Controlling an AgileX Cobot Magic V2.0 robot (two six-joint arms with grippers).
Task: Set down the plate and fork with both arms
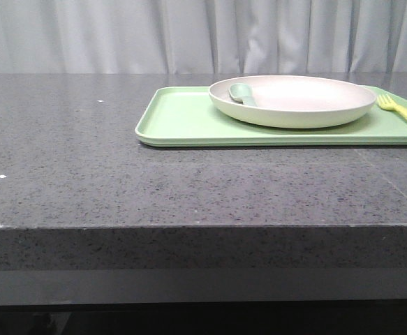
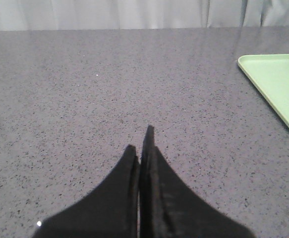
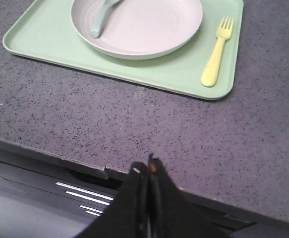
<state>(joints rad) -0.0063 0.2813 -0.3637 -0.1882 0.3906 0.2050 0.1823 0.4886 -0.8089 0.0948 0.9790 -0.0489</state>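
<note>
While both the left gripper and the right gripper hung with fingers pressed together, holding nothing, the plate sat on the green tray on the grey speckled table, a spoon inside it, the fork beside the plate on the tray, partly cut off.

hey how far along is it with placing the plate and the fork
Judging by how things lie, placement looks done: the plate sits on the green tray with a spoon resting in it, and the fork lies on the tray beside the plate. Nothing is in hand: the left gripper and right gripper are both shut, empty and apart from the tray. Nothing obvious is left.
</note>
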